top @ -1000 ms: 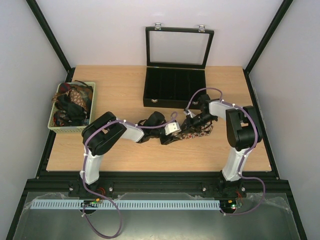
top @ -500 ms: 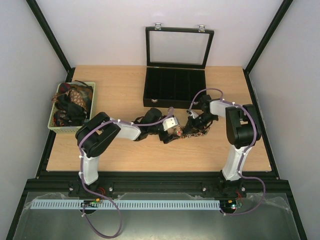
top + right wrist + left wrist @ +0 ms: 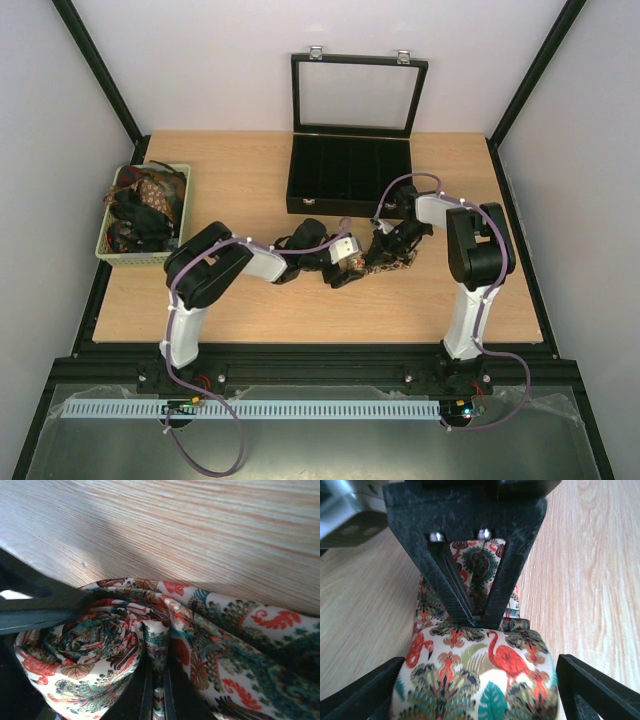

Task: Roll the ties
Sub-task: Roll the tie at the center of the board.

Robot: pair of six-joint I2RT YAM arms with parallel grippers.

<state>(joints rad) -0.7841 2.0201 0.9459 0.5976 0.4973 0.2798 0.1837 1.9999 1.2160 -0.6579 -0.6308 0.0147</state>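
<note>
One of the ties (image 3: 475, 675), cream with red flamingos and teal leaves, lies partly rolled on the table's middle (image 3: 385, 258). My left gripper (image 3: 477, 700) is open, its fingers (image 3: 592, 690) standing wide on either side of the rolled part. My right gripper (image 3: 155, 695) is shut on a fold of the tie (image 3: 125, 645) just beside the roll. In the left wrist view its fingers (image 3: 460, 600) form a black V pinching the cloth. From above, the left gripper (image 3: 347, 264) and the right gripper (image 3: 385, 246) meet over the tie.
A green basket (image 3: 182, 215) at the left edge holds several more ties (image 3: 140, 210). A black compartmented case (image 3: 350, 175) stands at the back with its glass lid (image 3: 358, 95) raised. Bare wood (image 3: 300, 310) lies near the front.
The left gripper has opened wide around the roll. The right gripper has drawn slightly left and back, still pinching, and the tie now lies more bunched.
</note>
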